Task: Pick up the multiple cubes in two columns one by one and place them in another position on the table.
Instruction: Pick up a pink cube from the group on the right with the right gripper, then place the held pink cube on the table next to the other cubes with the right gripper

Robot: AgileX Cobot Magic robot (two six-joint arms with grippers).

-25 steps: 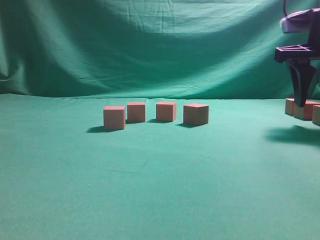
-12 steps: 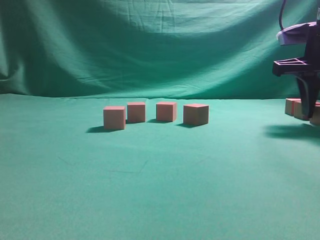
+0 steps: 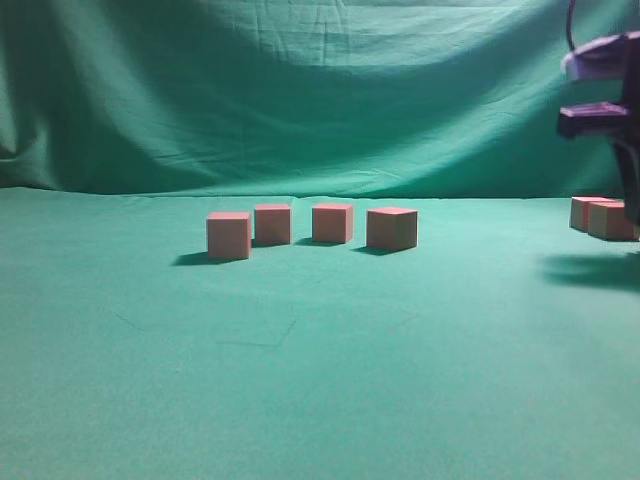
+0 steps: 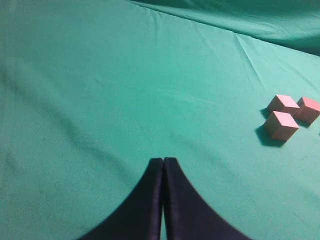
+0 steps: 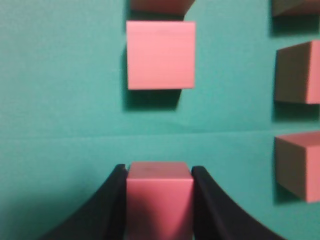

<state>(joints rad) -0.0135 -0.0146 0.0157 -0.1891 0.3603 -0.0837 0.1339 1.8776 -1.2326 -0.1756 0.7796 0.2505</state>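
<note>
My right gripper is shut on a pinkish-red cube, one black finger pressed on each side. Whether that cube rests on the table I cannot tell. Ahead of it lies another cube, and a second column of cubes runs down the right. In the exterior view only the right arm's wrist shows at the far right, above two cubes. My left gripper is shut on nothing, over bare cloth.
A row of several cubes stands mid-table; the left wrist view shows three of them to its right. A wrinkled green backdrop hangs behind the table.
The right gripper's fingers have closed in onto the cube. In the exterior view the arm has shifted right, so its fingers now sit at the frame's edge.
</note>
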